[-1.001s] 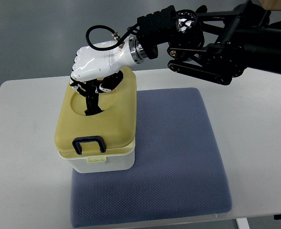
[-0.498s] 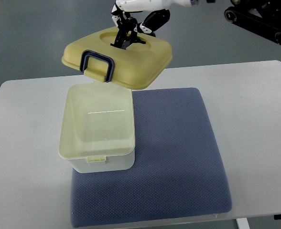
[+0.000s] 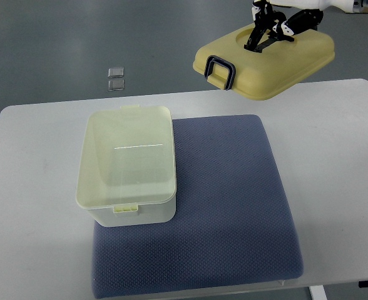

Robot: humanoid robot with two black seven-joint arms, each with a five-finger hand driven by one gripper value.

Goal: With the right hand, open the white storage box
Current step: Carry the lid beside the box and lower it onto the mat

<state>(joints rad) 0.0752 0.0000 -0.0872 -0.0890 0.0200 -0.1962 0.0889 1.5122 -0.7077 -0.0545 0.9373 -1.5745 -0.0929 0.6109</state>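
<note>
The white storage box stands open on the left part of a blue-grey mat, its pale yellow inside showing. Its yellow lid, with a dark blue latch handle at its near-left edge, hangs in the air at the upper right, well above the table and tilted. My right hand is at the top edge, its dark fingers shut on the grip in the lid's round recess. Most of the hand and arm is cut off by the picture's edge. The left arm does not show.
The white table carries the mat; its front edge runs along the bottom. Two small clear squares lie on the grey floor beyond the table's far edge.
The right hand lifted the lid off the box, then carried it up and to the right. The box stayed in place, now uncovered.
</note>
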